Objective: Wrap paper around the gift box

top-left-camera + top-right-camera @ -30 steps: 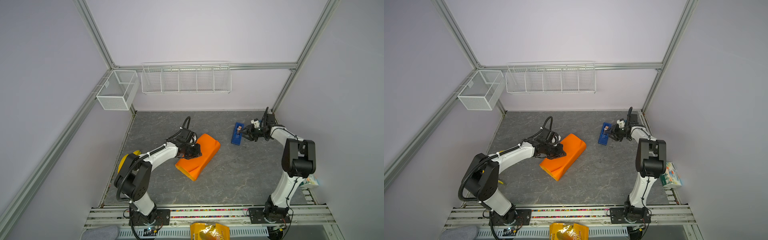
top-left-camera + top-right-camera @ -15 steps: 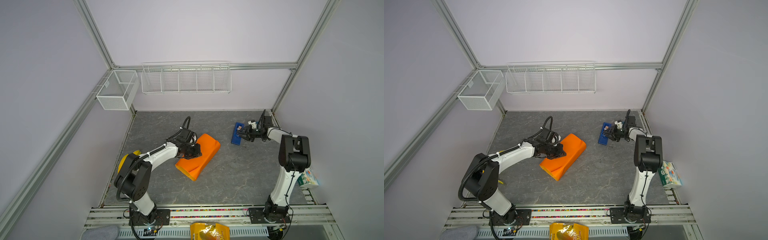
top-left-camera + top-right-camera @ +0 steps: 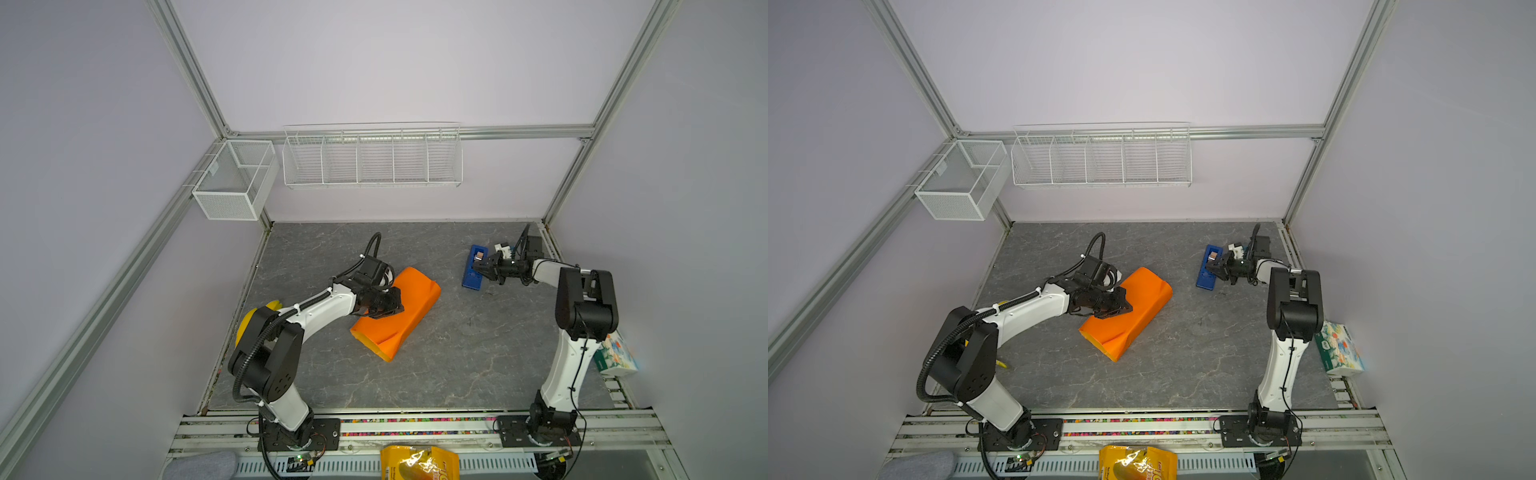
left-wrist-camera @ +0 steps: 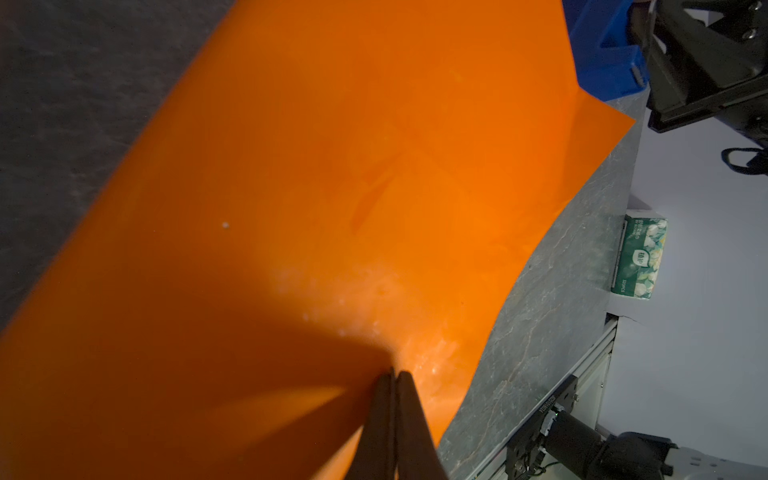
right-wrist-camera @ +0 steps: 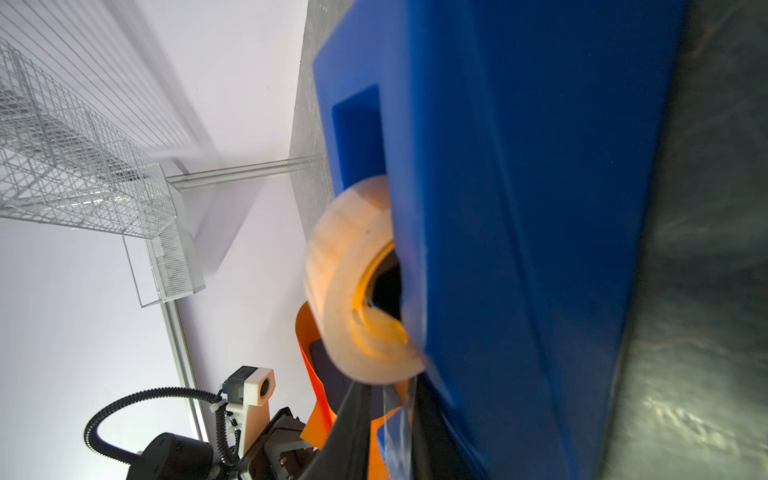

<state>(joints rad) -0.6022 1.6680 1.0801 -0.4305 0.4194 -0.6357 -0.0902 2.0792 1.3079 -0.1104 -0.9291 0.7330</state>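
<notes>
the paper (image 3: 415, 297) is noted folded into a loose wrap near the middle of the table (image 3: 457, 361), lying slantwise. the gift box (image 5: 328, 374) is covered in both top views; only a dark face is seen inside the open end of the wrap in the right wrist view. the left gripper (image 3: 395, 308) is closed completely, with nothing between its 2 fingers, and its tips are pressed on the top of the paper. the right gripper (image 3: 478, 266) is set against the blue tape dispenser (image 3: 471, 277), well apart from the wrap. its 2 fingers (image 5: 353, 432) are narrowly parted beside the tape roll (image 5: 345, 270), with a clear strip of tape between them; whether the strip is clamped cannot be told.
</notes>
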